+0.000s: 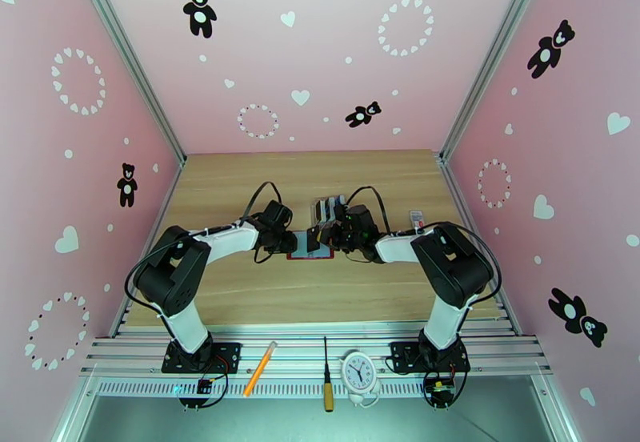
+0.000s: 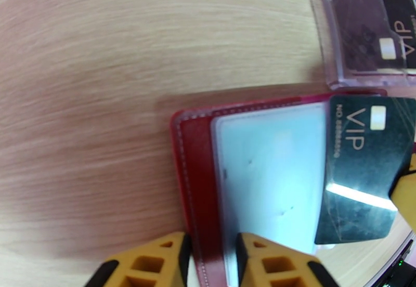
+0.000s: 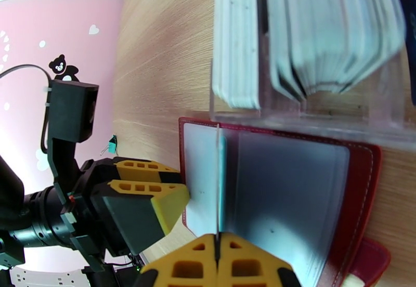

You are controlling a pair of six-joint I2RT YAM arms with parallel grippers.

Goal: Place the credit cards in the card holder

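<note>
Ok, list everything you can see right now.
card holder: one, dark red, open at table centre.
VIP card: one, dark, held over the card holder.
clear stand: one, transparent, just beyond the card holder.
stored cards: several, pale and dark, in the clear stand's slots.
small object: one, pale, right of the clear stand, unidentifiable.
pen or pencil: one, orange, near rail.
screwdriver: one, yellow-handled, near rail.
clock: one, white, near rail.
left gripper: one, yellow, open at the card holder's left edge.
right gripper: one, yellow, shut on the VIP card.
</note>
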